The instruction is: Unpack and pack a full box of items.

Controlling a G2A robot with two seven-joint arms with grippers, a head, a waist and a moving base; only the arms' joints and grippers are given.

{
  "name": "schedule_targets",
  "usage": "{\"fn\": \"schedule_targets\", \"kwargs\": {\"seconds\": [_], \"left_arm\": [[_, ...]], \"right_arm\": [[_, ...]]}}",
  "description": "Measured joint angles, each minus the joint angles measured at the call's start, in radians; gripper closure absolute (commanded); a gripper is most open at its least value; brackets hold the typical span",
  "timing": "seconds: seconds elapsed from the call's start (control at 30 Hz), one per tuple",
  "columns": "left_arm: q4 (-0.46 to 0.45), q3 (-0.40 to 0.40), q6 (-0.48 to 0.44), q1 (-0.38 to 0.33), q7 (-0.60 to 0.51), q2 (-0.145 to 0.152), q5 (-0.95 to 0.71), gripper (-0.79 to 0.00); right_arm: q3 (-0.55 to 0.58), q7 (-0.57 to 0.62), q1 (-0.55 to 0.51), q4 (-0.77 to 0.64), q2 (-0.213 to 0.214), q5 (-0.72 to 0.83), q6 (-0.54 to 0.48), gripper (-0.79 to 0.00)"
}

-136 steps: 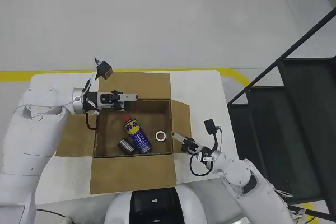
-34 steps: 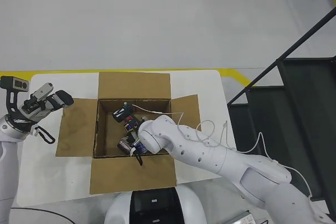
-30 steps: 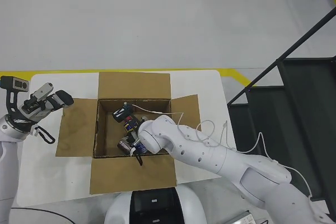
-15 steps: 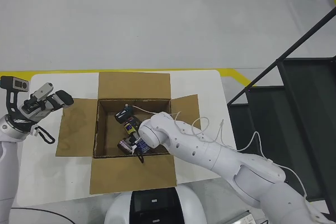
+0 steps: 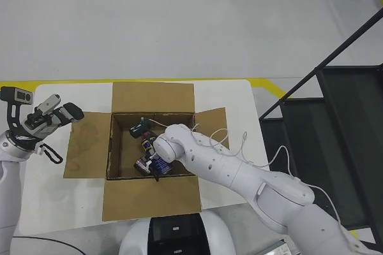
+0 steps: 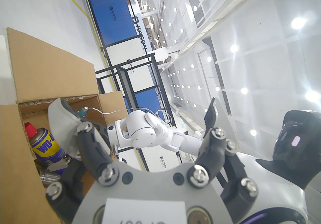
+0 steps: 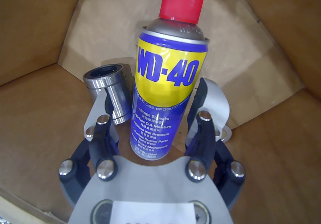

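An open cardboard box [image 5: 115,148] sits mid-table. Inside it lies a blue-and-yellow spray can [image 7: 168,79] with a red cap, also seen as the can [image 5: 162,167] under my right arm. A short steel cylinder [image 7: 110,87] rests beside the can, the same cylinder [image 5: 142,167] by the box's near wall. My right gripper [image 7: 155,107] is down in the box, open, one finger on each side of the can's lower body. My left gripper [image 5: 54,113] hangs open and empty over the table's left side, outside the box; its fingers [image 6: 66,119] frame the room beyond.
A small metal ring [image 7: 227,133] lies on the box floor behind a right finger. The box flaps [image 5: 152,197] are folded out flat on all sides. White table [image 5: 233,102] shows around the box. Black stair frames [image 5: 345,102] stand to the right.
Since the oldest frame my left arm has left the box and swung out left, and my right arm has gone into the box. Over the last second the right arm shifted slightly over the can.
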Motion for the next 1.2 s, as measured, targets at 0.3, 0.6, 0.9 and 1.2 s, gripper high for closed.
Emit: {"fn": "schedule_targets", "kwargs": {"seconds": [0.3,0.6,0.9,1.2], "left_arm": [[0.000,0.000,0.000,0.000,0.000,0.000,0.000,-0.785],[0.000,0.000,0.000,0.000,0.000,0.000,0.000,-0.785],[0.000,0.000,0.000,0.000,0.000,0.000,0.000,-0.785],[0.000,0.000,0.000,0.000,0.000,0.000,0.000,-0.785]], "right_arm": [[-0.006,0.010,0.011,0.077,-0.040,0.004,-0.002,-0.613],[0.003,0.000,0.012,0.131,-0.067,0.001,-0.012,-0.046],[0.022,0.002,0.000,0.120,-0.070,-0.042,0.011,0.000],[0.100,0.019,-0.089,-0.098,-0.001,-0.195,0.103,0.000]]}}
